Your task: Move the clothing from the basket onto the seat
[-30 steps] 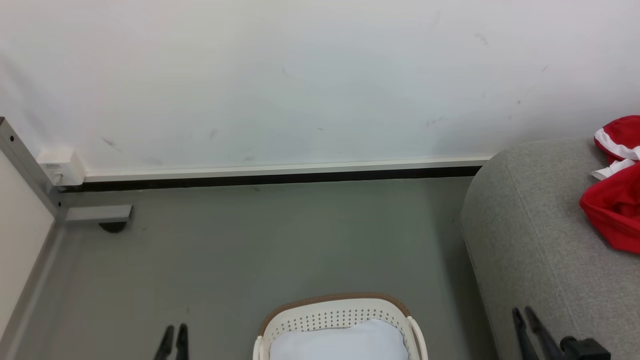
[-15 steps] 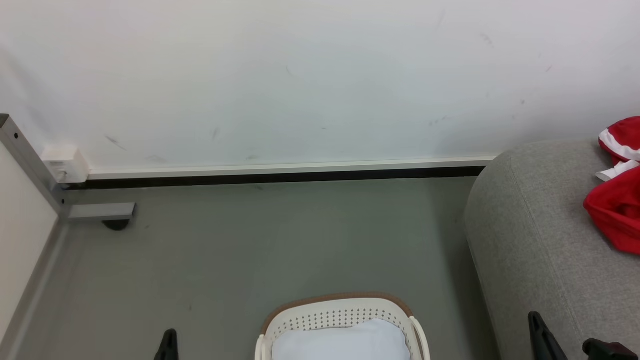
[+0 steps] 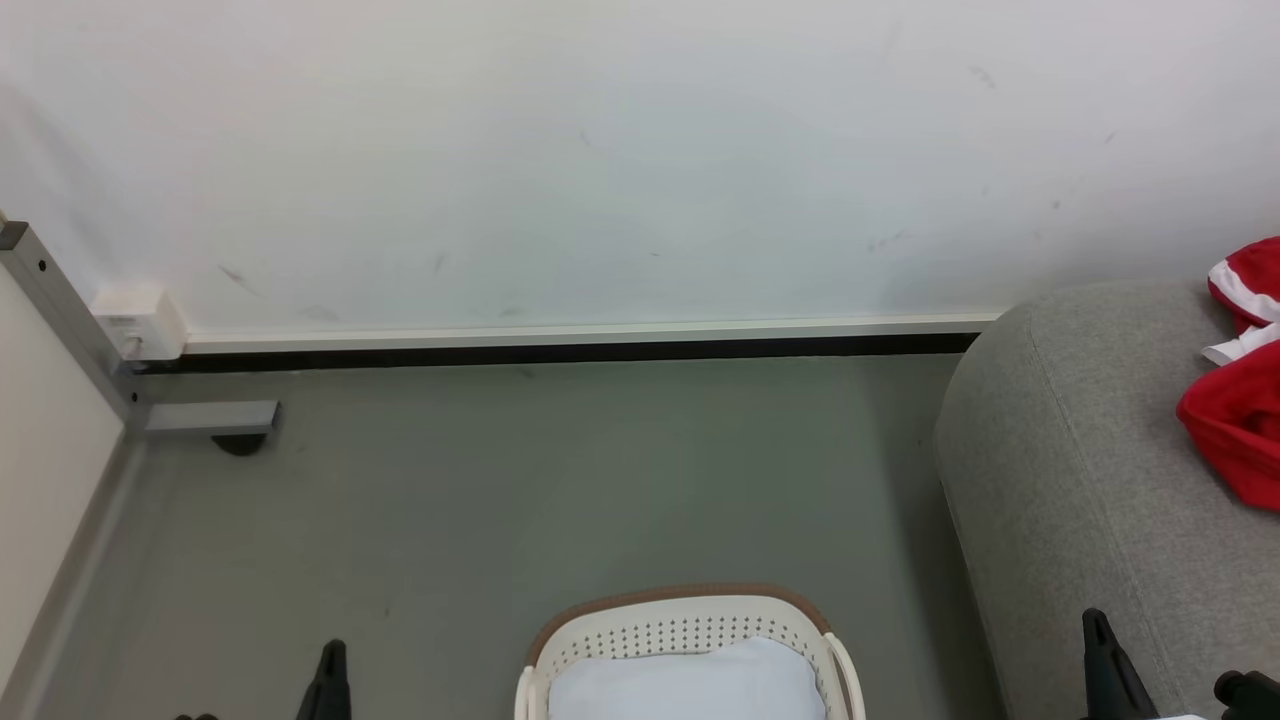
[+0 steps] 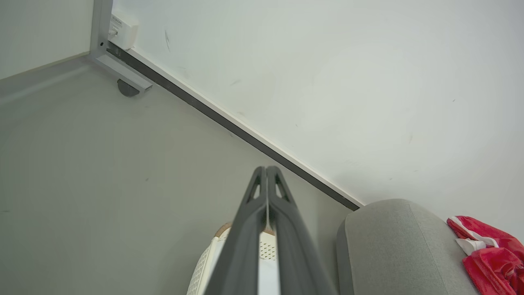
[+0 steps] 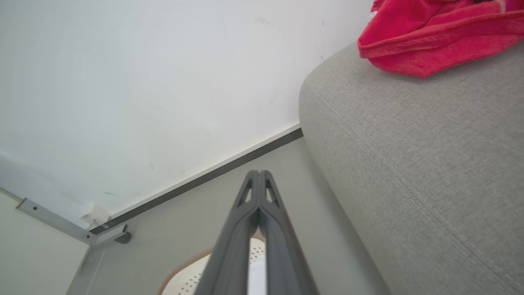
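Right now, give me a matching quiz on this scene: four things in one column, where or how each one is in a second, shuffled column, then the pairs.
Column one:
1. red jersey
2. pale cloth
3. basket
4. left gripper

Column two:
A. standing on the floor
B. shut, holding nothing
C. lying on the sofa
D. inside the basket

Pairs: 1-C, 2-D, 3-A, 4-B.

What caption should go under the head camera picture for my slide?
Red jersey on the grey sofa, pale cloth in the white basket on the floor.
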Available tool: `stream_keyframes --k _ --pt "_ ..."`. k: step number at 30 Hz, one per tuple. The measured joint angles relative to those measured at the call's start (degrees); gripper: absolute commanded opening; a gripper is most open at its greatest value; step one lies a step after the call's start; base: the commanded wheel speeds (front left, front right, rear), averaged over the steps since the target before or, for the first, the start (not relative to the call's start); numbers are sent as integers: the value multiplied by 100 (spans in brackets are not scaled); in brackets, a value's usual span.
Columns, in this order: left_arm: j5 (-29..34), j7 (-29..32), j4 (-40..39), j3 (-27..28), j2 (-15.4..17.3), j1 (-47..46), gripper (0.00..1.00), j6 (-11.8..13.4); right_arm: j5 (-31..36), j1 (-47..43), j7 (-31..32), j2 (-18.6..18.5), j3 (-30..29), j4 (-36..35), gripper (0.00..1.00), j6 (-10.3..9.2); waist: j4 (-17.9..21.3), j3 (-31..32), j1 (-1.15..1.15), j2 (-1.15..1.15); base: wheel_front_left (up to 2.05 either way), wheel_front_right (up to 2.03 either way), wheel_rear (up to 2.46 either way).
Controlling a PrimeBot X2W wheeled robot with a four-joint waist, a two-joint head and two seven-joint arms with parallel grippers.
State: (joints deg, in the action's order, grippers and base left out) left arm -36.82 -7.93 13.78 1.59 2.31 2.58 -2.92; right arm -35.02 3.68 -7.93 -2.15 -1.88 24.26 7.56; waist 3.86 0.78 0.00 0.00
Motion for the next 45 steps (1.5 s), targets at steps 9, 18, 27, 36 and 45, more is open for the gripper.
stream_keyframes --k 9,18,27,36,45 --pt "-740 191 1 64 1 -119 0 -59 -764 24 191 -2 -53 -121 0 0 -35 -9 0 0 0 0 0" --pt "-1418 381 4 132 4 -227 0 -109 -1463 69 385 -7 -108 -243 0 0 -70 -18 0 0 0 0 0" --pt "-2009 541 8 181 8 -309 0 -156 -2092 85 538 -9 -170 -377 0 0 -105 -26 0 0 0 0 0" --pt "-2583 686 10 224 10 -397 0 -194 -2670 93 687 -12 -214 -467 0 0 -140 -35 0 0 0 0 0" --pt "-3105 804 14 280 13 -474 0 -243 -3216 102 813 -18 -250 -571 0 0 -176 -44 0 0 0 0 0"
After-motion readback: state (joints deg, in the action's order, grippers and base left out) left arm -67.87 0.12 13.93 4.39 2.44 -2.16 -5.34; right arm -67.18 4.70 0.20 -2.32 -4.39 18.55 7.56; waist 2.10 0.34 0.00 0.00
